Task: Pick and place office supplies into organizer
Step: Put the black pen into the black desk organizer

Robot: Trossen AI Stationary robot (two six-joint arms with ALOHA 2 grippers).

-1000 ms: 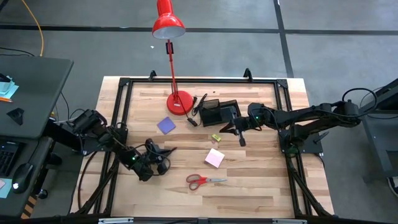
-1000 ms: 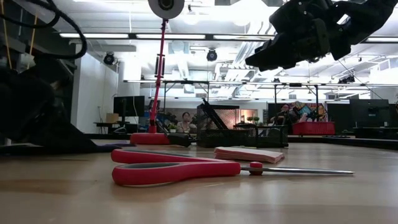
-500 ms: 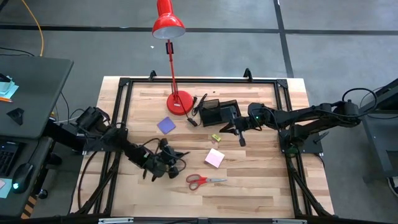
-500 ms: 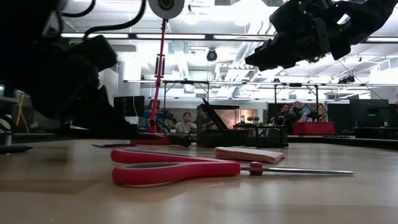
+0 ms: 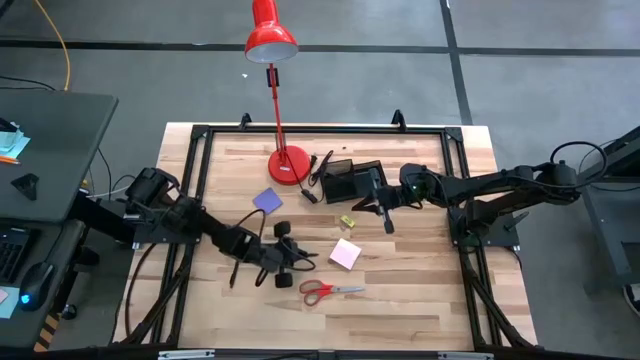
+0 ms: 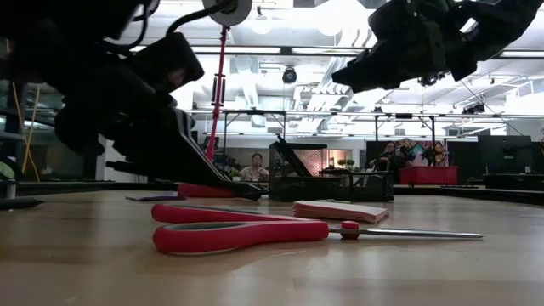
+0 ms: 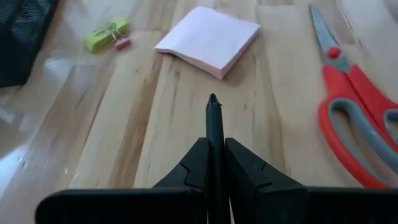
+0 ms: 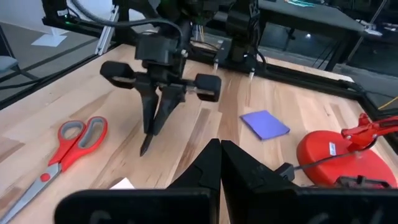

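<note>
Here the left pincer grips a dark pen near the pink pad.

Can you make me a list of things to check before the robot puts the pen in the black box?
1. Pen held: ok. The left pincer is shut on the pen, whose tip sticks out past the fingers.
2. Pen over the organizer: not ok. The left pincer is still near the pink note pad and scissors.
3. Way clear: not ok, perhaps. The right pincer hangs shut beside the organizer.
4. Room in the organizer: cannot tell; its insides look dark.
5. Other supplies untouched: ok. The purple pad and yellow piece lie apart on the table.
</note>
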